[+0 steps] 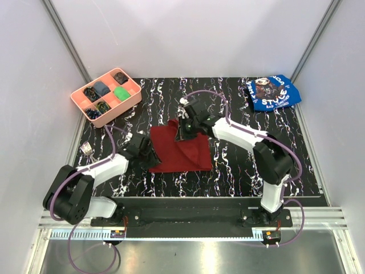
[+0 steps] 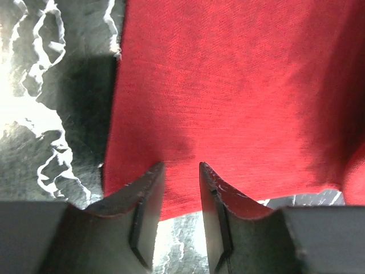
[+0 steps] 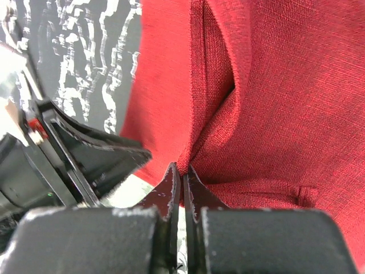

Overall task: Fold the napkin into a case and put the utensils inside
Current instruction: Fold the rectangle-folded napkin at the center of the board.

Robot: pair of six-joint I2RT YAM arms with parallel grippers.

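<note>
While your right end effector (image 3: 182, 174) is clamped tight on a raised fold of the napkin (image 1: 185, 153), fingers pressed together with red cloth pinched between them, your left end effector (image 2: 181, 181) sits at the cloth's left edge. Its jaws are parted with nothing between them, and red weave and a sliver of the table (image 1: 239, 154) show through the gap.

The napkin's mid-table, between your two arms, mostly flat. Its far corner is drawn up and creased under that right grip.

Over at the table's left rim lies a silver fork (image 1: 86, 149), well apart from the cloth. Back left you've got a pink tray (image 1: 120, 113) with small bits in its compartments. Back right sits a blue cloth (image 1: 272, 92) with a printed picture and white lettering. The biggest word looks like "STYLE", and the smaller lines are too tiny to read.
</note>
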